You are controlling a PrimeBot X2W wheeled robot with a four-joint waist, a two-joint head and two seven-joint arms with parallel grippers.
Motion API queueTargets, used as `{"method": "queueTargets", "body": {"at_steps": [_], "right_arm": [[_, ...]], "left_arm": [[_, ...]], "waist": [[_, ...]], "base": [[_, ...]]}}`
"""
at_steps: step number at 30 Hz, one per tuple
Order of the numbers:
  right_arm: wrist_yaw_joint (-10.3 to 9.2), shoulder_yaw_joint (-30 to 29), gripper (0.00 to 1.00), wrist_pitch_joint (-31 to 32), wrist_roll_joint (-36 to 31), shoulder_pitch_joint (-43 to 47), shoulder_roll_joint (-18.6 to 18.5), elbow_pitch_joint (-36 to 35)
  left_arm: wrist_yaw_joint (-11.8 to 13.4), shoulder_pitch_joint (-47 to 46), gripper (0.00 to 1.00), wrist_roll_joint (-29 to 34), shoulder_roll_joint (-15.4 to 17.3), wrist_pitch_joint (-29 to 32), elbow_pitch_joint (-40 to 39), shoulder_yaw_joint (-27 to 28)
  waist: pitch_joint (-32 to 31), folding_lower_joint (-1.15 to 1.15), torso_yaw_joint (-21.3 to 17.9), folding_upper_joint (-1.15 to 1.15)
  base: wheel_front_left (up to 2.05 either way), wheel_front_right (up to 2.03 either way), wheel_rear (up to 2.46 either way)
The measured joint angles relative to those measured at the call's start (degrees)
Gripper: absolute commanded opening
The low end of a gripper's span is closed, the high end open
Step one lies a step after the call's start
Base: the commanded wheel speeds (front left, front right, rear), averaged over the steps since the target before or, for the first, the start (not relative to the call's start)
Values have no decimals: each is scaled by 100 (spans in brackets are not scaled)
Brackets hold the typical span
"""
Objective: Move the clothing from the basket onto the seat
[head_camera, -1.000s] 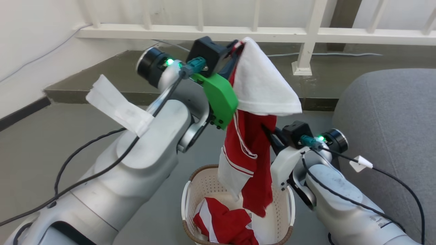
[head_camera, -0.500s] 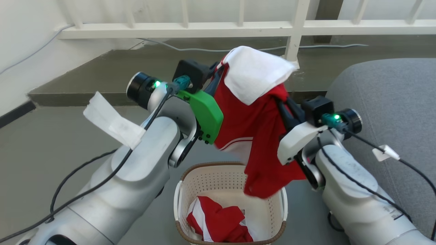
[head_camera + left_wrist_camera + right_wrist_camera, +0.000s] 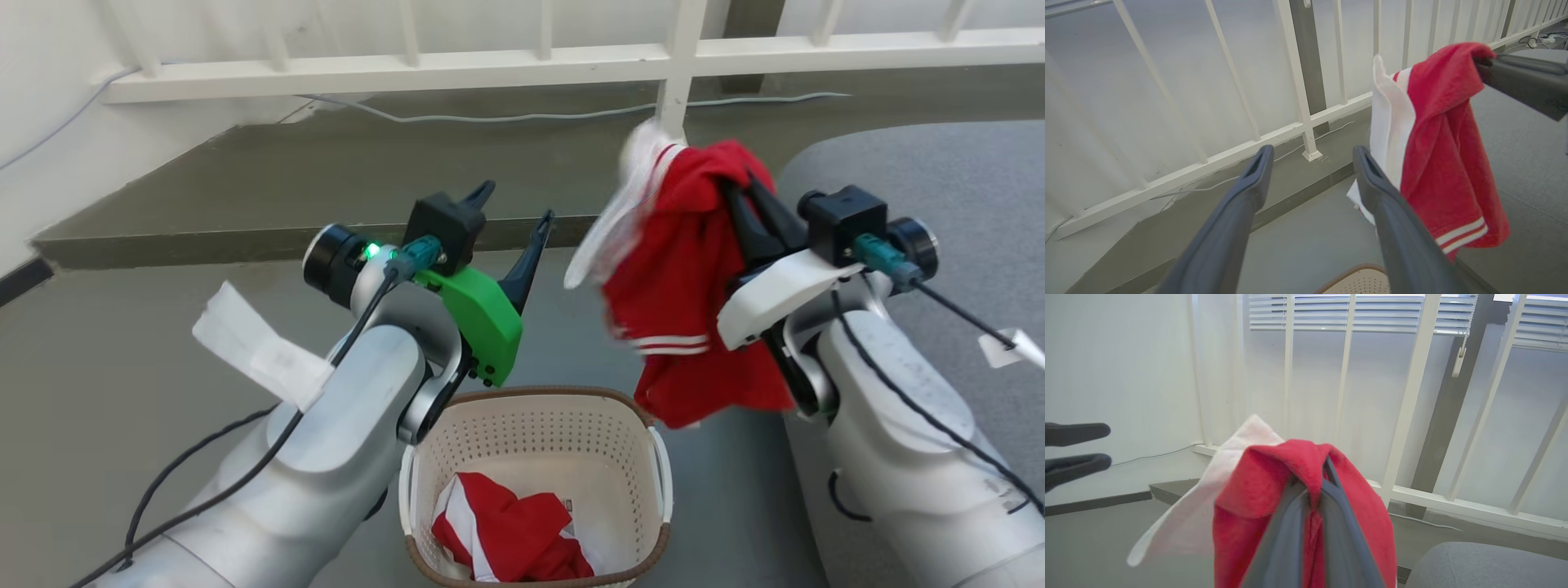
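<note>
A red-and-white garment of the clothing (image 3: 686,278) hangs in the air from my right gripper (image 3: 739,184), which is shut on its top fold (image 3: 1310,465). It dangles beside the grey seat (image 3: 939,180), to the right of the cream basket (image 3: 531,425). My left gripper (image 3: 513,208) stands open and empty above the basket's far rim, its fingers (image 3: 1257,171) spread apart left of the hanging garment (image 3: 1441,155). Another red-and-white piece (image 3: 506,535) lies crumpled on the basket's floor.
A white railing (image 3: 522,65) runs along the back over a raised grey step (image 3: 326,180). A cable (image 3: 506,114) lies on that step. Grey floor lies left of the basket. White paper tags hang from both arms' cables.
My left gripper has opened and let go of the garment. The right gripper has carried it up and right toward the seat, clear of the basket. The head camera has shifted too.
</note>
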Motion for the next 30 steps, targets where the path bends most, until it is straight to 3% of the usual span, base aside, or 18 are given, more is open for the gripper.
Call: {"method": "queueTargets", "body": {"at_steps": [12,16,30], "right_arm": [[-10,-409,0,-7,2,193,-491,-283],[-96,-605,0,-7,7,328,-698,-409],[-210,-1129,0,-8,136,638,-1121,-976]], "left_arm": [[-189,400,100,-44,-18,-307,-86,-187],[-285,569,100,-54,-37,-334,-175,-301],[-352,827,100,-52,-45,-433,-427,-535]], "waist": [[18,0,-297,0],[23,0,-434,0],[106,0,-1114,0]], "base": [[0,0,0],[0,0,0],[0,0,0]]}}
